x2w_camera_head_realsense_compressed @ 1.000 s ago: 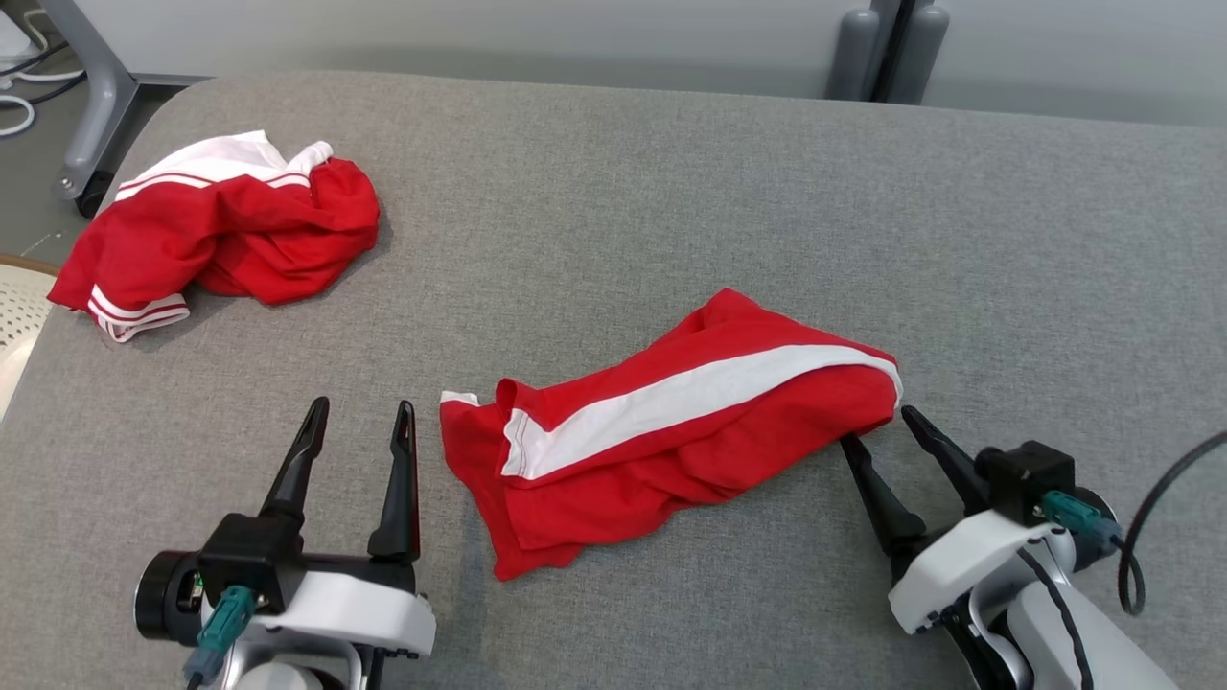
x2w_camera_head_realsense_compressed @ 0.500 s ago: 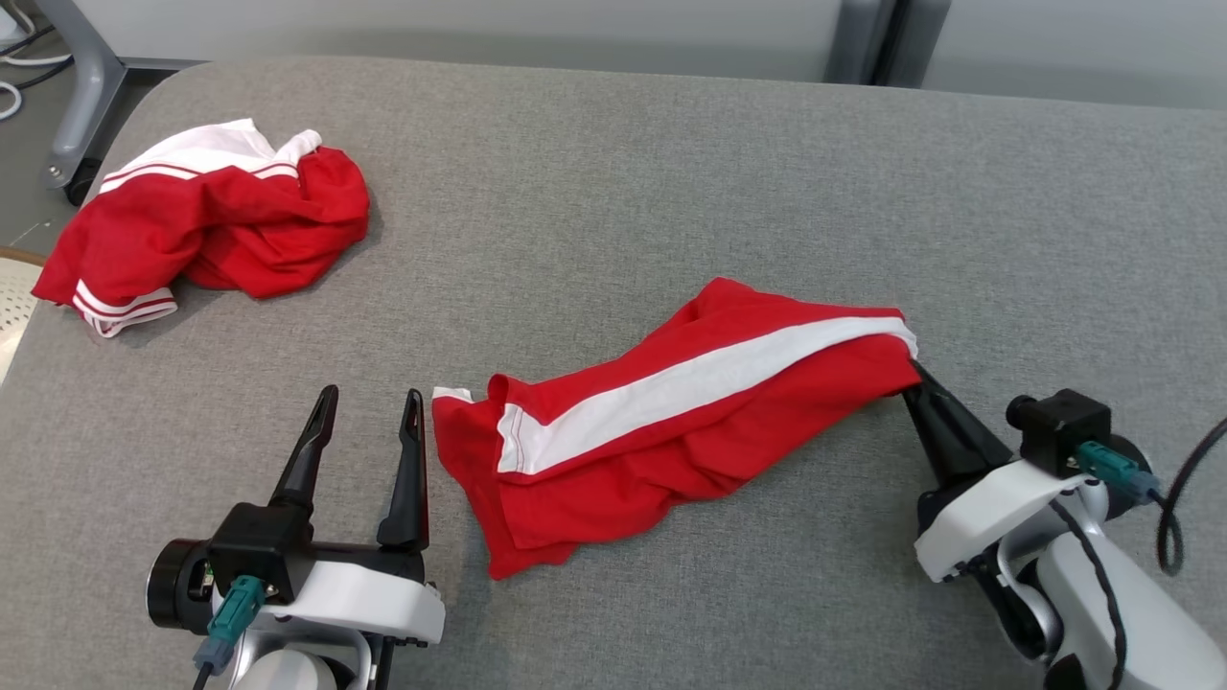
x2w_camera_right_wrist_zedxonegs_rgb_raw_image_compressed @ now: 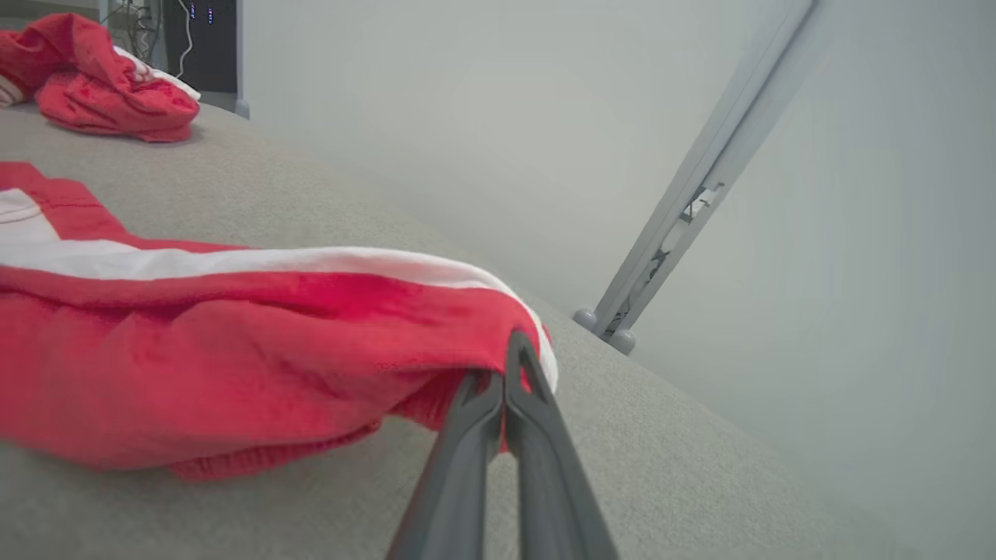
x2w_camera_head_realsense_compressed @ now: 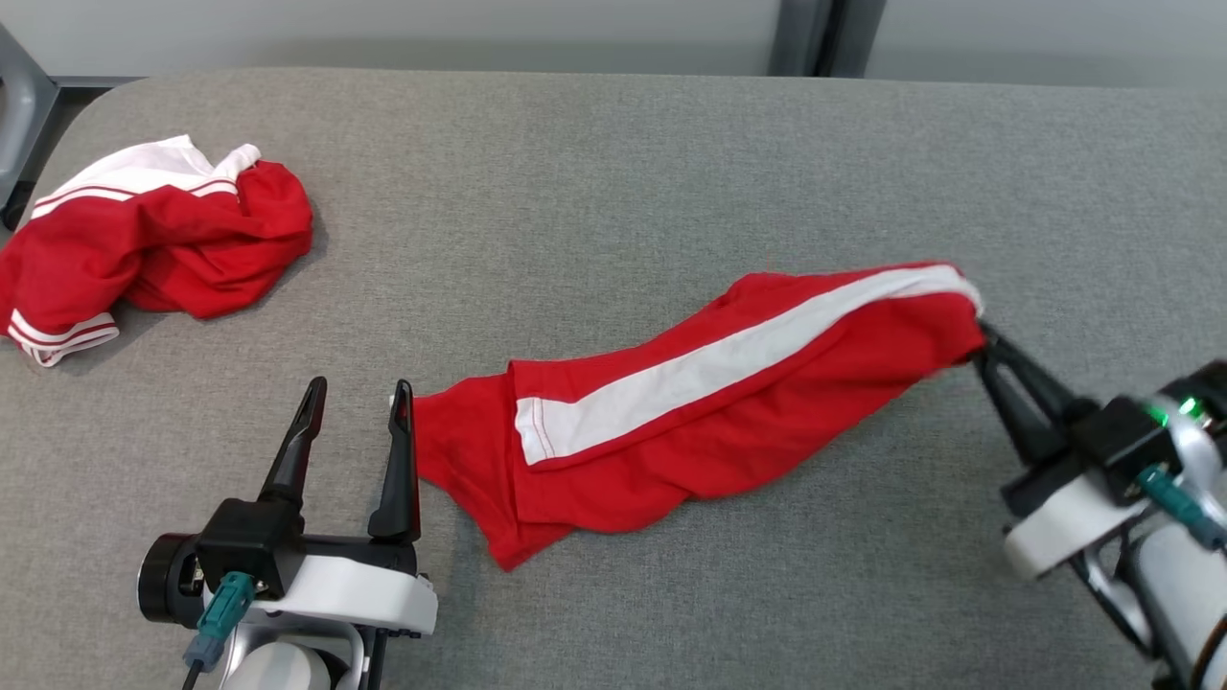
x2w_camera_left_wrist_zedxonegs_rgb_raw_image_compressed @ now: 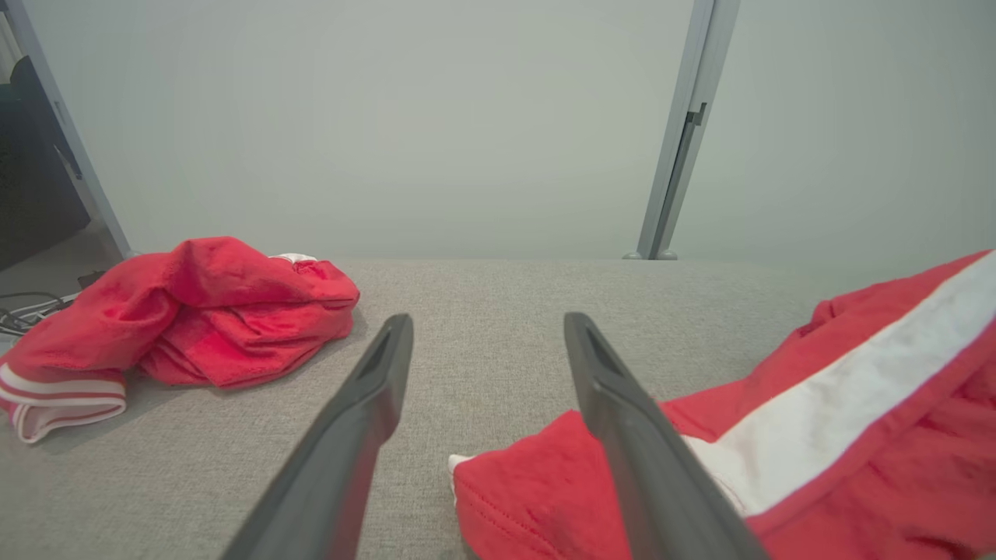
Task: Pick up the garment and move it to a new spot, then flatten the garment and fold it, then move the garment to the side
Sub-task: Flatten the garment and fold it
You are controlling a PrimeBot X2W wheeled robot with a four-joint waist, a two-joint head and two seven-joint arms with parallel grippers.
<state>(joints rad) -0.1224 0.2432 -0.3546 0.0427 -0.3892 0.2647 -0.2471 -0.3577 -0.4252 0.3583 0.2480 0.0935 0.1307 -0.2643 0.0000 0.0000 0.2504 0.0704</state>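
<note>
- A grey woven fabric surface with rounded far corners (x2w_camera_head_realsense_compressed: 613,163) fills the scene. Beyond it stands a plain pale grey wall with a slim upright grey metal post (x2w_camera_left_wrist_zedxonegs_rgb_raw_image_compressed: 675,155).
- Far to the left of the striped garment, towards the back, a second red garment with white striped trim (x2w_camera_head_realsense_compressed: 153,235) lies crumpled in a heap, well apart from it.
- The left gripper (x2w_camera_head_realsense_compressed: 359,385), two long dark fingers on a white and black wrist, sits just beside the striped garment's left corner. Its jaws are spread wide and hold nothing. Its inner finger does not touch the cloth.
- The task's piece, a red cloth garment with one broad white stripe along its length (x2w_camera_head_realsense_compressed: 709,412), lies stretched out on the surface, slanting from near left to far right. Its left part rests flat and rumpled.
- At the striped garment's right end, the right gripper (x2w_camera_head_realsense_compressed: 980,335) has its two dark fingers pressed together, pinching the red hem just below the white stripe.
- The right wrist view shows that pinch up close, with the pinched end appearing slightly raised off the surface. It also shows a dark cabinet with cables (x2w_camera_right_wrist_zedxonegs_rgb_raw_image_compressed: 210,35) behind the crumpled heap.
- The left wrist view shows loose cables on the floor (x2w_camera_left_wrist_zedxonegs_rgb_raw_image_compressed: 27,311) beyond the heap.
</note>
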